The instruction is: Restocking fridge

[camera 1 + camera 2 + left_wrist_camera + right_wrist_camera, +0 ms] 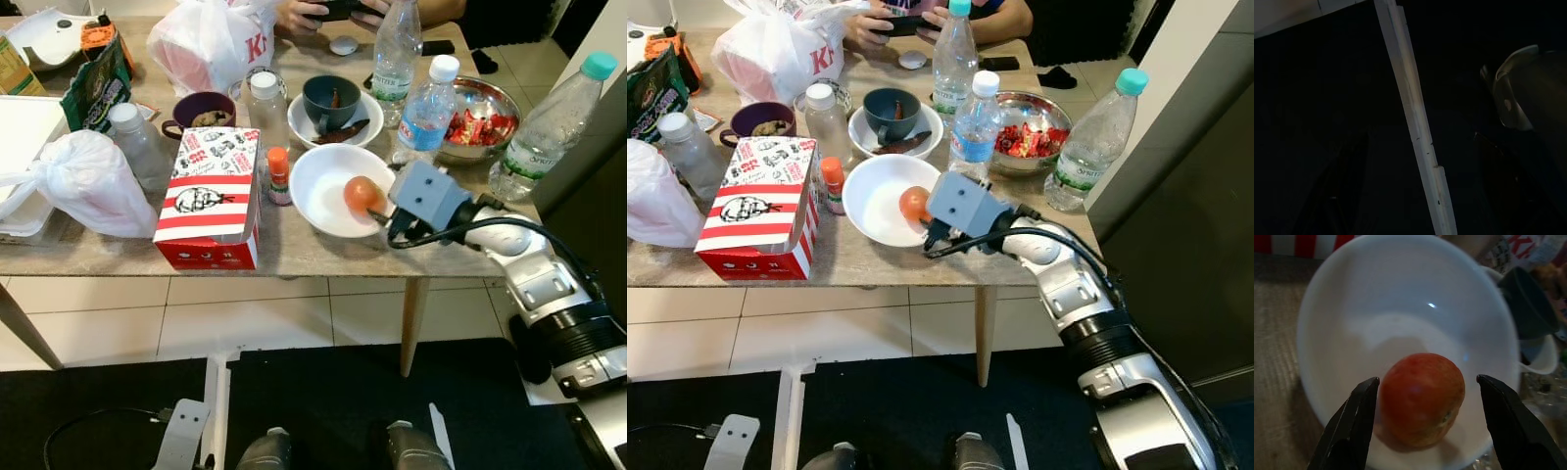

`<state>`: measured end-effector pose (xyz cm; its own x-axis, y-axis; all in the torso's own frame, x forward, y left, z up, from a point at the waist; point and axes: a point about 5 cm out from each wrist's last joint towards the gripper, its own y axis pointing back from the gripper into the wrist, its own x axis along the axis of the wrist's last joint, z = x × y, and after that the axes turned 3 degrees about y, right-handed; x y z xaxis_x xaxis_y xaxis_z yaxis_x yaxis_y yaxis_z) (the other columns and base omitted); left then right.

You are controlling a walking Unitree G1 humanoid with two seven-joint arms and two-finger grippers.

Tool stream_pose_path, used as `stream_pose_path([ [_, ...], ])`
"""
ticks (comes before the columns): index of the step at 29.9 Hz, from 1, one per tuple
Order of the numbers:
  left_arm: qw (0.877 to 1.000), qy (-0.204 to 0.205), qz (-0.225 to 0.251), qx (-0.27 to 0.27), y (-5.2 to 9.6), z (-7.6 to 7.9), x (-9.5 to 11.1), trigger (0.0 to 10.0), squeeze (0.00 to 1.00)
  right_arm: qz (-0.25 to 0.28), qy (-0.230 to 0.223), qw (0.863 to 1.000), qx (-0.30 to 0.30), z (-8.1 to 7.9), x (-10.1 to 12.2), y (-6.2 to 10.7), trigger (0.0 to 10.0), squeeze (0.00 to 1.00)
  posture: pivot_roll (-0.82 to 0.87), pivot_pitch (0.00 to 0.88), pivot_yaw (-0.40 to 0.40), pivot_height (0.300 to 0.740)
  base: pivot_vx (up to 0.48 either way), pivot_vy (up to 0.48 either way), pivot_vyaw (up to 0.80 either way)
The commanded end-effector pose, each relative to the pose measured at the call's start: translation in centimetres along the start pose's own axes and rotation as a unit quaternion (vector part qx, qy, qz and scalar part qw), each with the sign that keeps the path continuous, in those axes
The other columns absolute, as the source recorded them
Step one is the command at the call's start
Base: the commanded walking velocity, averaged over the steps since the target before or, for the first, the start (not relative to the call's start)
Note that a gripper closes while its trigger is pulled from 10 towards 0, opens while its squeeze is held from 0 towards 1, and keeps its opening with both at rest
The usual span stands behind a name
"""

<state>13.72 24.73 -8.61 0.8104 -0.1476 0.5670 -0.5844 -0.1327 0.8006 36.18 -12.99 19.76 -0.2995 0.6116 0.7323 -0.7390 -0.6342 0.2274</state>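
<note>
Your landmark is the smooth white bowl point(333, 191) on the wood-topped table point(294, 250). Left of it stands the red-and-white striped cardboard box point(211, 196). Inside the bowl lies the round, glossy reddish apple point(1422, 396). Your right hand point(1425, 423) reaches over the bowl's right rim, its black fingers point(1349, 426) spread wide, flanking the apple with a gap on each side.
</note>
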Motion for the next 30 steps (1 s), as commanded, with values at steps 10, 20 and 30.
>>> stream_pose_path([
  [10, 1.0, 0.007, -0.029, -0.002, 0.5, 0.3, -1.9, 10.0, 0.0, 0.026, 0.052, 0.997, 0.047, 0.1, 0.9, 0.1, 10.0, 0.0, -0.08, 0.236, -0.046, 0.723, 0.0, 0.0, 0.0],
  [20, 1.0, 0.007, -0.029, -0.005, 0.5, 0.6, -1.9, 10.0, 0.0, 0.146, 0.073, 0.985, -0.053, 4.5, 6.3, 3.3, 10.0, 0.0, -0.09, 0.239, -0.049, 0.723, 0.0, 0.0, 0.0],
  [30, 1.0, 0.008, -0.024, -0.008, 0.4, 0.9, -1.7, 10.0, 0.0, 0.162, 0.038, 0.982, 0.092, -1.0, 6.5, 3.2, 10.0, 0.0, -0.09, 0.24, -0.051, 0.723, 0.0, 0.0, 0.0],
])
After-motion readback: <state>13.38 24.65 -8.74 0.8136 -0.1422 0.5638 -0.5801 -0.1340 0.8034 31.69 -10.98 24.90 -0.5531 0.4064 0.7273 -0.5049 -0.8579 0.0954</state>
